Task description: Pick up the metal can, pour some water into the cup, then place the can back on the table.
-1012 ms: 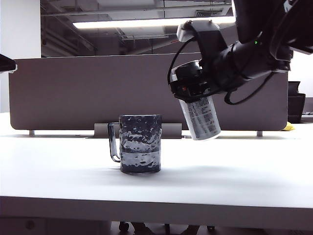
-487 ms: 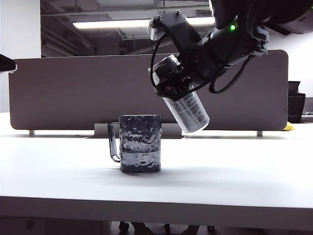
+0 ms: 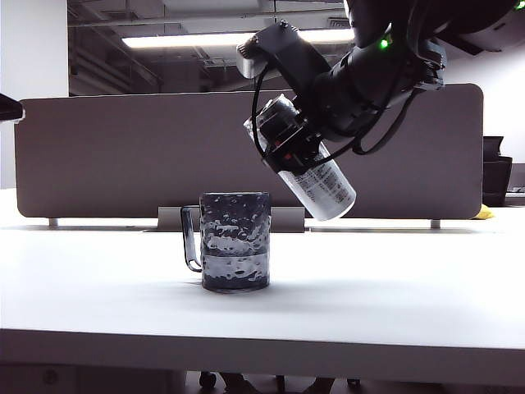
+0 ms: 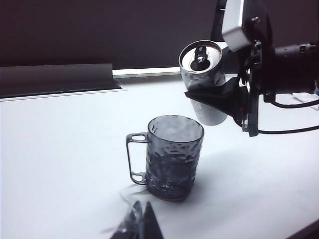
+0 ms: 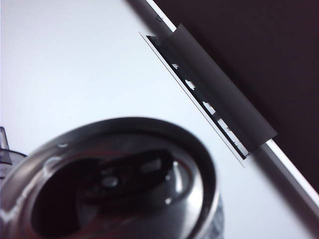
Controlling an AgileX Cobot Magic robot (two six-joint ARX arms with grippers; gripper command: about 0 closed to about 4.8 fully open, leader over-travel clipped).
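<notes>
The metal can (image 3: 316, 182) hangs in the air, tilted, its open top up and to the left, its base lower right. My right gripper (image 3: 299, 152) is shut on the can's upper half. The can is above and just right of the cup (image 3: 235, 240), not touching it. This dark dimpled mug stands upright on the white table (image 3: 394, 304), handle to the left, with a clear layer of water (image 3: 235, 268) low inside. The left wrist view shows the cup (image 4: 172, 157), the can (image 4: 208, 107) behind it, and my left gripper (image 4: 142, 221) shut, short of the mug. The can's top (image 5: 114, 184) fills the lower left of the right wrist view.
A grey partition panel (image 3: 123, 156) runs along the back of the table, with a metal foot bracket (image 3: 287, 220) behind the mug. Black office items (image 3: 496, 180) and something yellow (image 3: 484, 213) sit at the far right. The table's thick front edge (image 3: 246, 349) is near the camera.
The right arm has carried the can left and upward, to just beside the mug. The can has tipped further, its top leaning toward the mug. The mug has not moved.
</notes>
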